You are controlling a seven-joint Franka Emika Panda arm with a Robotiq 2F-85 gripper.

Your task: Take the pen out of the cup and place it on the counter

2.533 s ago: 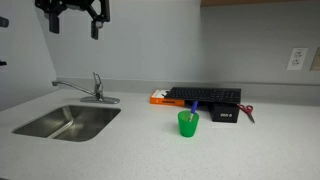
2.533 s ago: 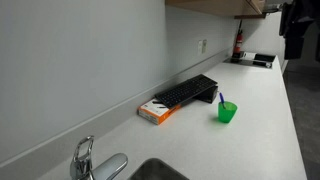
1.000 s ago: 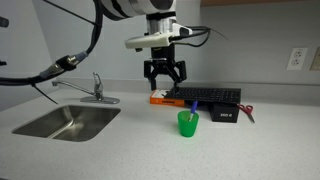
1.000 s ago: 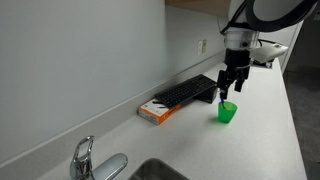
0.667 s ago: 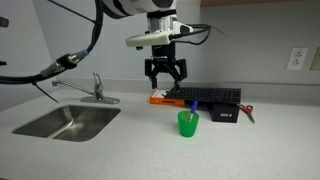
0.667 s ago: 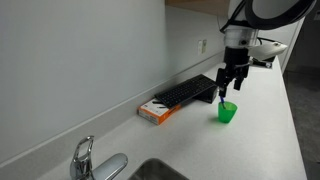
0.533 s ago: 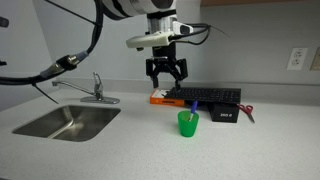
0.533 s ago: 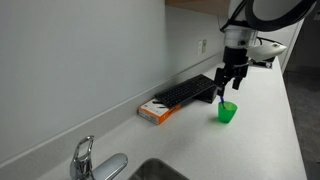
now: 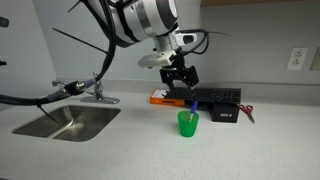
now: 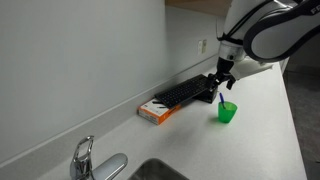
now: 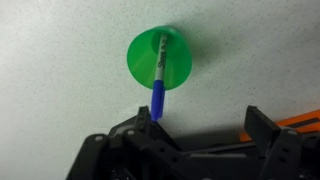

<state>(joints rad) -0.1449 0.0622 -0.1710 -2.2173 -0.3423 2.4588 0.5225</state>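
The step in hand looks like the approach to the grasp, with nothing picked up yet. The pen (image 11: 157,80) stands in the cup (image 11: 178,62), its paler lower part down inside and its blue upper end leaning out past the rim. The cup sits upright on the counter (image 9: 110,150), just in front of a black keyboard (image 9: 205,94) and near a black box (image 9: 226,113). The gripper (image 9: 181,82) hangs above the cup and somewhat to one side of it, clear of the pen's top. Its jaws are spread wide and hold nothing. In the wrist view the fingers (image 11: 266,133) are well apart. The pen's upper end lies close to one of them rather than in the middle of the gap, so the line-up seems not quite finished. The next move probably calls for a small sideways shift to centre the gap on the end that sticks out. After that comes a descent only as far as the part above the rim, so the pads do not catch the cup. The jaws should close firmly on that thin shaft. The cup looks light, so the lift is best made along the pen's lean, or the cup may tip or come up with it. The open counter beside the cup offers room to lay the pen down.
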